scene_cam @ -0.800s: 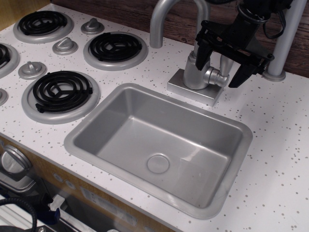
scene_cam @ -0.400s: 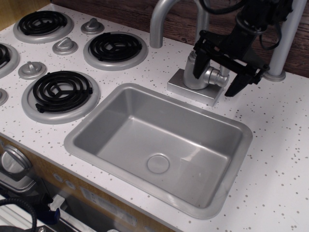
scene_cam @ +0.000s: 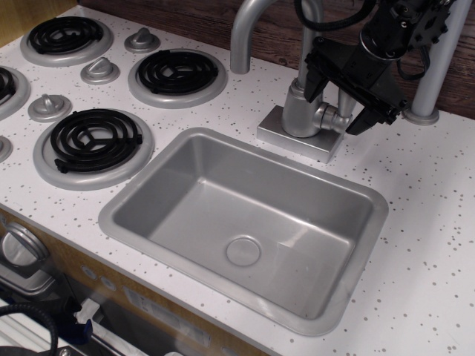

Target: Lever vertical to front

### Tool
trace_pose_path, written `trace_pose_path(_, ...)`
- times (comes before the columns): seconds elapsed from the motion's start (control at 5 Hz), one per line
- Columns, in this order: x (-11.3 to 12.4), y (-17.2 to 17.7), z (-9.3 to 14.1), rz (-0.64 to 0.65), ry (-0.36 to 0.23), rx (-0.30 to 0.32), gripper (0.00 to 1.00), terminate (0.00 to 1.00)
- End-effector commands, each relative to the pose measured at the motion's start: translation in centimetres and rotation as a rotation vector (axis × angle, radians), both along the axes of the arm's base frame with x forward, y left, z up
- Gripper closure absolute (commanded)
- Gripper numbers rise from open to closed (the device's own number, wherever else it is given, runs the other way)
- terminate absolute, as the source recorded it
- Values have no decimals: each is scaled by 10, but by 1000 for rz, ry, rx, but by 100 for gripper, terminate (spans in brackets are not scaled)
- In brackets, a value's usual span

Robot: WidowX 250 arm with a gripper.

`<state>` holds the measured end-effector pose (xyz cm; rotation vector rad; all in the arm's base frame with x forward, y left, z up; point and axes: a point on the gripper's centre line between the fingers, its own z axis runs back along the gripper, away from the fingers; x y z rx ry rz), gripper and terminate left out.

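Your gripper hangs with fingers spread around the lever, apparently gripping nothing, though the black frame hides most of the rod beside the faucet body. Pull off-centre and a finger could slip off, striking the spout or pole. The speckled white countertop leaves little room behind the sink.

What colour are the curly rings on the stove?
The rings are black, on silver-grey plates; the one camera view shows them clearly.
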<state>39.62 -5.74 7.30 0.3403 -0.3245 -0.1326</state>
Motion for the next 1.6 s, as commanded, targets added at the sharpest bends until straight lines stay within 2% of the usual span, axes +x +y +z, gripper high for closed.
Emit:
trace_pose_path(0.0,16,-6,34,-48,-97,-27,0,0)
trace_pose_path(0.2,25,-6,35,-73,-93,-22,0,0)
trace_pose_path(0.4,29,-6,34,-77,-98,-30,100,0)
trace_pose_path(0.6,29,-6,33,-75,-89,-32,100,0)
trace_pose_path(0.8,18,-5,29,-33,-59,-37,100,0)
trace_pose_path(1.0,1,-5,27,68,102,-82,100,0)
trace_pose_path(1.2,-10,-2,19,116,173,-130,100,0)
trace_pose_path(1.4,-11,3,6,111,186,-177,100,0)
